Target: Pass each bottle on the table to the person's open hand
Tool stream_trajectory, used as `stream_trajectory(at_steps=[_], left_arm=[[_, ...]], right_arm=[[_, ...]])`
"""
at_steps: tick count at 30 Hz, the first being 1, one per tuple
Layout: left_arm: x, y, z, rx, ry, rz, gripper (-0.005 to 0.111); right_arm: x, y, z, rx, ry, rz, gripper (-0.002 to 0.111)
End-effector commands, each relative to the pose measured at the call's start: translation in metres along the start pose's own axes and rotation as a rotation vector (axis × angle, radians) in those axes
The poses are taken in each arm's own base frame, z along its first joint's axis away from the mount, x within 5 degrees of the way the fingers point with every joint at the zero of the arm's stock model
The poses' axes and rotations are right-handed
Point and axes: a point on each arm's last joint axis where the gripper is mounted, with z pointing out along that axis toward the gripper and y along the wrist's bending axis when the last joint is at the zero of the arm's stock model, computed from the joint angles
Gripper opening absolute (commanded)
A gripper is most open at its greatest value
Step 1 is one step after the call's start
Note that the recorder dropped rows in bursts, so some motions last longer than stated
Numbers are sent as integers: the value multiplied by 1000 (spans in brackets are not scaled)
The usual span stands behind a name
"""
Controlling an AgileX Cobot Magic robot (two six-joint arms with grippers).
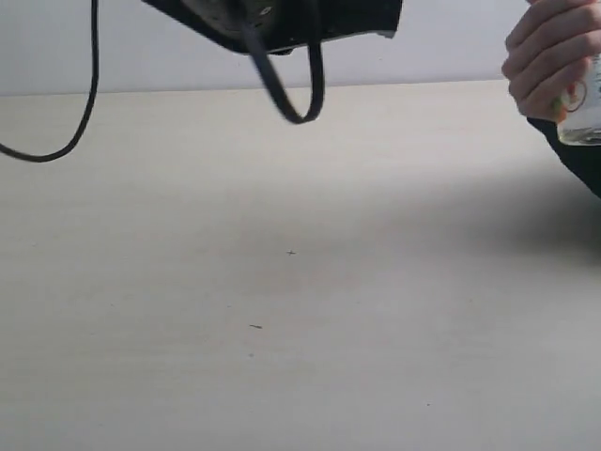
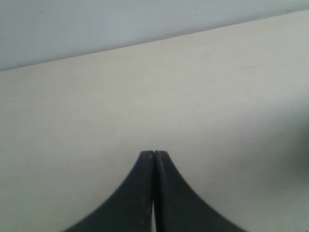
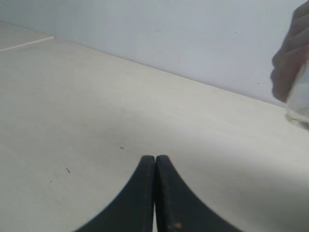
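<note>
One bottle point(image 1: 584, 111) shows — clear, green on its label, gripped in the person's hand point(image 1: 547, 58) at two o'clock, off the worktop point(image 1: 282, 282) — so the left hand point(image 2: 153, 152) and right hand point(image 3: 155, 157), each pressed together on nothing, should, I'd judge, wait well clear of it.

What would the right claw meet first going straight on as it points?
Ahead of the right claw: only bare table, then the wall; the way looks free. The person's hand with a bottle sits off that line, though depth is unclear.

One bottle point(image 1: 584, 120), one person's hand point(image 1: 547, 58), one table point(image 1: 282, 301), and two robot hands: left hand point(image 2: 153, 154), right hand point(image 3: 155, 158).
</note>
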Motion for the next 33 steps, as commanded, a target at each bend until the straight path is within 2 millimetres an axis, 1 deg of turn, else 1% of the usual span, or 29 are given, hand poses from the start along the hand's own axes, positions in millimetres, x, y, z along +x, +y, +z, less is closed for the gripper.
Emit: stream_trajectory(at_steps=[1, 2, 6, 9, 12, 14, 18, 21, 24, 26, 28, 30, 31, 32, 33], left_arm=[[28, 16, -12, 124, -104, 10, 0], [34, 20, -16, 161, -121, 17, 0], [74, 31, -21, 364, -151, 47, 0], [104, 39, -26, 491, -168, 103, 0], [131, 49, -29, 565, -183, 193, 0], [142, 57, -32, 587, -184, 191, 0], [156, 75, -42, 598, -208, 178, 0], [162, 90, -56, 635, -247, 150, 0], [165, 106, -78, 714, -326, 127, 0], [169, 114, -94, 797, -367, 118, 0], [177, 122, -108, 873, -414, 141, 0], [185, 128, -116, 930, -448, 180, 0], [191, 136, -124, 964, -493, 172, 0], [192, 140, -128, 973, -513, 153, 0], [193, 148, -131, 975, -541, 86, 0]], right_arm=[[1, 0, 1, 4, 2, 0, 0], [1, 0, 1, 4, 2, 0, 0], [1, 0, 1, 4, 2, 0, 0], [1, 0, 1, 4, 2, 0, 0], [1, 0, 1, 4, 2, 0, 0], [1, 0, 1, 4, 2, 0, 0], [1, 0, 1, 4, 2, 0, 0], [1, 0, 1, 4, 2, 0, 0], [1, 0, 1, 4, 2, 0, 0], [1, 0, 1, 4, 2, 0, 0], [1, 0, 1, 4, 2, 0, 0], [1, 0, 1, 4, 2, 0, 0], [1, 0, 1, 4, 2, 0, 0], [1, 0, 1, 4, 2, 0, 0], [1, 0, 1, 4, 2, 0, 0]])
